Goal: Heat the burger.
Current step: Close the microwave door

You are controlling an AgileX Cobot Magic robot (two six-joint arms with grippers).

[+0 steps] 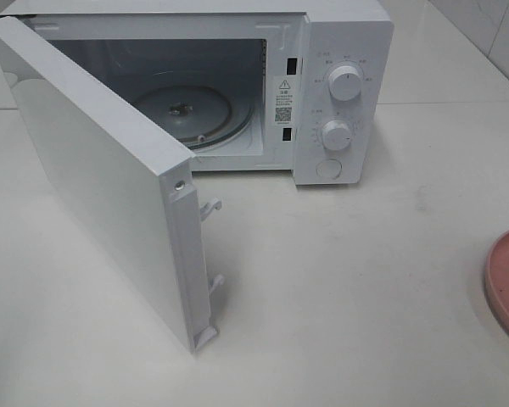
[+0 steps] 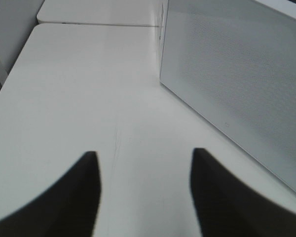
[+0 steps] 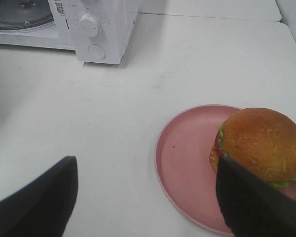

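On the right edge of the table (image 1: 382, 280), your burger (image 3: 263, 144) sat on the pink plate (image 3: 187, 163), toward the side of the plate away from the microwave (image 1: 339, 51). From the high camera only a sliver of that plate showed at the table's right edge, and the burger itself was out of frame. The microwave stood at the back of the table with its door (image 1: 102, 178) swung wide toward the front left, and the glass turntable (image 1: 187, 114) inside was bare.

Your right gripper (image 3: 145, 197) hung above the near rim of the plate with its fingers spread wide and nothing between them; one finger already overlapped the burger's side in the wrist view, though contact could not be confirmed. Your left gripper (image 2: 145, 192) sat low over bare table beside the outer face of the door, fingers apart and empty.

The step in hand looked like the pickup. To do it well, you would have wanted to centre the burger between the fingers first, then close on the bun's sides gently enough that the layers did not squeeze out or slide. A level lift would have kept it stacked, and the path to the turntable needed to pass clear of the door's latch hooks (image 1: 210, 206).
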